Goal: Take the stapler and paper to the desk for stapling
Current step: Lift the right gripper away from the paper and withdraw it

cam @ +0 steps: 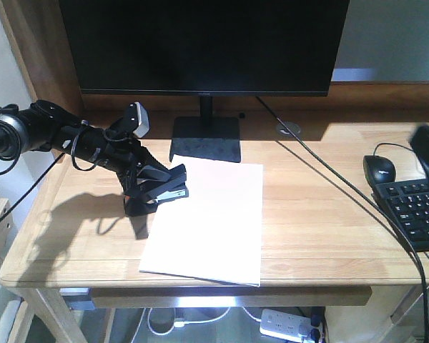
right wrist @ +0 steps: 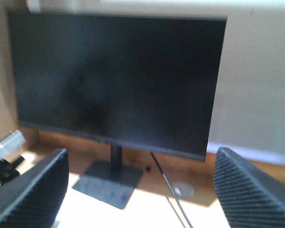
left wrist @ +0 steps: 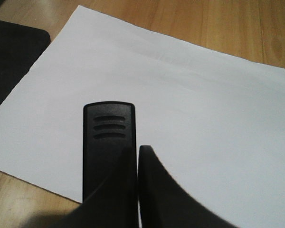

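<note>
Spreading wide, the light-wood desk (cam: 314, 214) carries the white paper (cam: 211, 221) near its front edge. At the paper's left edge, the left gripper (cam: 156, 187) clenches the small black stapler (cam: 169, 191), silvery strip showing. Right gripper (right wrist: 140, 190) hangs released.

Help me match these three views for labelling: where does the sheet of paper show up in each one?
Front view: the paper lies mid-desk, before the monitor stand.
Left wrist view: the paper fills most of the picture, the stapler over its near edge.
Right wrist view: only a pale strip at the bottom, too blurred to confirm.
Shared landmark: the monitor stand, also at and.
</note>
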You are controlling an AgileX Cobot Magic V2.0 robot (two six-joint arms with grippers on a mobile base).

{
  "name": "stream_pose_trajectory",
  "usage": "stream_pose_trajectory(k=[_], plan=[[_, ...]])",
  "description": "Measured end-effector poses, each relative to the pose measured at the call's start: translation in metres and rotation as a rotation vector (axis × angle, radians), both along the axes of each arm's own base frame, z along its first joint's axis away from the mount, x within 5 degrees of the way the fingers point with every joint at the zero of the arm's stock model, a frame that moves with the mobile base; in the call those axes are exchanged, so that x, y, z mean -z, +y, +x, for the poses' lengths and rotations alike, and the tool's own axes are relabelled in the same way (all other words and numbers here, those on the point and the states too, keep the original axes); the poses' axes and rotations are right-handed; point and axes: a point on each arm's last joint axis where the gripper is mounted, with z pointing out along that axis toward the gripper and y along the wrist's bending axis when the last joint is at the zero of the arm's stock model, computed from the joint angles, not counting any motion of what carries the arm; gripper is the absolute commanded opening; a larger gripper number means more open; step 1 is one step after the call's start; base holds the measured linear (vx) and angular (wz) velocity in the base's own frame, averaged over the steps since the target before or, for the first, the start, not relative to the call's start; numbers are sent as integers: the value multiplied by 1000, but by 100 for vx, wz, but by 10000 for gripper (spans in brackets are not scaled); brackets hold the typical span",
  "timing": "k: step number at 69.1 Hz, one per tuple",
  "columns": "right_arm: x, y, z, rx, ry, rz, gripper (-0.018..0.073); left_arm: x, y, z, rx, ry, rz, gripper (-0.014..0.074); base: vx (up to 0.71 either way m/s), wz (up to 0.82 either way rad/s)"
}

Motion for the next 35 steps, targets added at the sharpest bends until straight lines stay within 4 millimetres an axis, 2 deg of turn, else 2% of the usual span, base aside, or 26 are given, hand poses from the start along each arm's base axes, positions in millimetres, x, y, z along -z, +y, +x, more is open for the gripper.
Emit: stream_pose_trajectory(k=[16, 28, 35], plan=[[38, -7, -43, -59, -69, 12, 583, 0, 0, 0, 0, 0, 0, -6, 0, 0], [69, -11, -60, -72, -100, 18, 583, 0, 0, 0, 0, 0, 0, -6, 0, 0], [75, -13, -66, -71, -127, 25, 583, 0, 0, 0, 0, 0, 0, -6, 0, 0]])
